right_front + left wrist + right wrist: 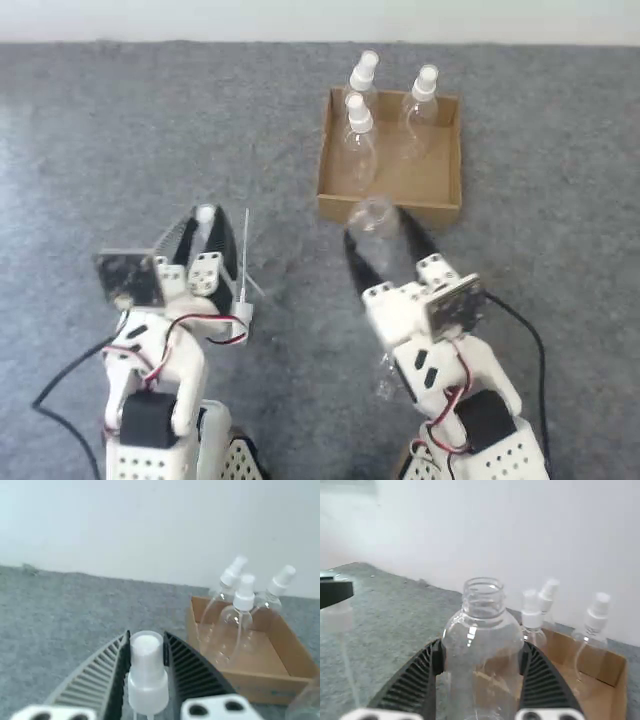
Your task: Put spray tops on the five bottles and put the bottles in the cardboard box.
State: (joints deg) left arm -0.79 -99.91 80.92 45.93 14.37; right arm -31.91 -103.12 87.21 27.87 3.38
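1. Cardboard box: open-topped, resting on the grey carpet. It serves as the reference for all positions below. Its near wall faces the two arms.
2. Capped bottles: three clear bottles stand upright inside the box, each with a white spray top fitted. Two are along its left side and one is toward its far right.
3. Right gripper: on the arms' side of the box, just short of the near wall. Its two black fingers are clamped on the uncapped bottle, one finger on each side of the body. The bottle stands upright between them, and its open neck rises above the fingertips.
4. Left gripper: well to the left of the box and nearer the arms than its near wall. Its ribbed fingers are closed tightly on a spray top, which sits upright between them with its head level with the fingertips.
5. Loose spray top: lies on the carpet left of the box, just beside the left gripper on its box-facing side. Its thin tube points away from the arms.
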